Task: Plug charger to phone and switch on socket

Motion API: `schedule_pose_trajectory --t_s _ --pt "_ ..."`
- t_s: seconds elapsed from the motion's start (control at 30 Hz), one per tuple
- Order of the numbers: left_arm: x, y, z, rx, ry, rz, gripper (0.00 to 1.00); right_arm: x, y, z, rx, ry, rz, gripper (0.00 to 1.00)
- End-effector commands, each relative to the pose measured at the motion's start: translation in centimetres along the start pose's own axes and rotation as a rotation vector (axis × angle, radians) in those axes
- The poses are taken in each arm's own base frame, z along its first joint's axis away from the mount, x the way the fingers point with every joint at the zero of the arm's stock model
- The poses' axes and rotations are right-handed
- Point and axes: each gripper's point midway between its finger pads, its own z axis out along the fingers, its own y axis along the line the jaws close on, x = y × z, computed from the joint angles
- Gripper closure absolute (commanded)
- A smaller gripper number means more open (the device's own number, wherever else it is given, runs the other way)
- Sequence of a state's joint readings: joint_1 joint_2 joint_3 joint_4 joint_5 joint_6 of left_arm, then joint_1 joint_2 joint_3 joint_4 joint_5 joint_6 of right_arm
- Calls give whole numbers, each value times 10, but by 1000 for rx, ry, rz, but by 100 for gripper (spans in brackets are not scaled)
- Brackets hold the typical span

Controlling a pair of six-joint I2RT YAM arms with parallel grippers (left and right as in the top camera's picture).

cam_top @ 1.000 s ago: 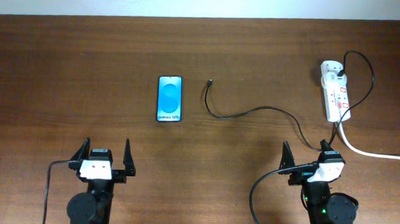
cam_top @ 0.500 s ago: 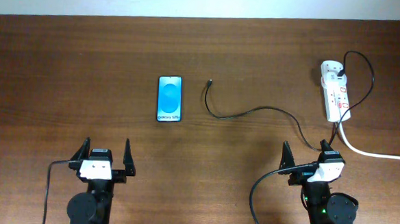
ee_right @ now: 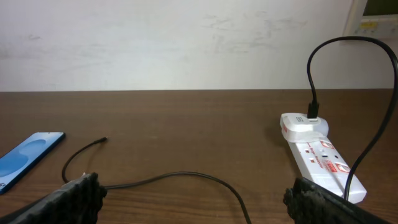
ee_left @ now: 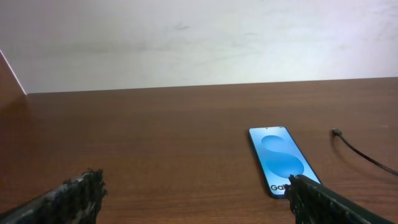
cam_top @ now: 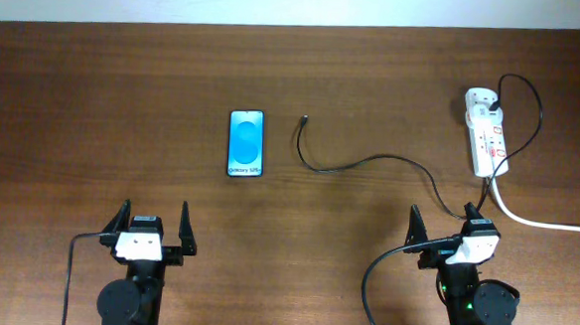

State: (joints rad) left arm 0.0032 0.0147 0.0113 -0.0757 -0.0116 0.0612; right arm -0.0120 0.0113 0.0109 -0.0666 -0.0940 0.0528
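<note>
The phone (cam_top: 246, 143) lies flat on the table with its blue screen up; it also shows in the left wrist view (ee_left: 283, 157) and at the left edge of the right wrist view (ee_right: 28, 154). The charger cable (cam_top: 370, 161) runs from the white socket strip (cam_top: 487, 136) to its plug tip (cam_top: 303, 117), which lies just right of the phone. The cable (ee_right: 180, 177) and the socket (ee_right: 320, 158) show in the right wrist view, the tip in the left wrist view (ee_left: 336, 131). My left gripper (cam_top: 150, 225) and right gripper (cam_top: 447, 223) are open and empty near the front edge.
A thick white cord (cam_top: 540, 221) leaves the socket toward the right edge. A white wall (ee_left: 199, 43) stands behind the table's far edge.
</note>
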Motion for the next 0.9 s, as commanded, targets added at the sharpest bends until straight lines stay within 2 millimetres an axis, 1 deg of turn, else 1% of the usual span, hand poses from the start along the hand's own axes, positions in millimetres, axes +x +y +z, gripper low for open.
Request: schedule_pose_trajectory --t_s 0.0,0.07,0.1,0.13,0.6,0.67,0.87 --pt "1 3 0 -16 0 15 1 2 1 0 -4 3 5 2" --pt "1 3 0 -16 1 16 1 2 1 0 -4 3 5 2" --pt "1 3 0 -16 0 16 3 2 1 0 -4 3 5 2" --pt "1 3 0 -16 1 16 1 2 1 0 -4 3 5 2" --pt "1 3 0 -16 0 15 1 2 1 0 -4 3 5 2" --pt "-5 4 0 -22 -21 19 1 2 1 0 -4 3 5 2" --pt "1 4 0 -19 1 19 1 2 1 0 -4 3 5 2"
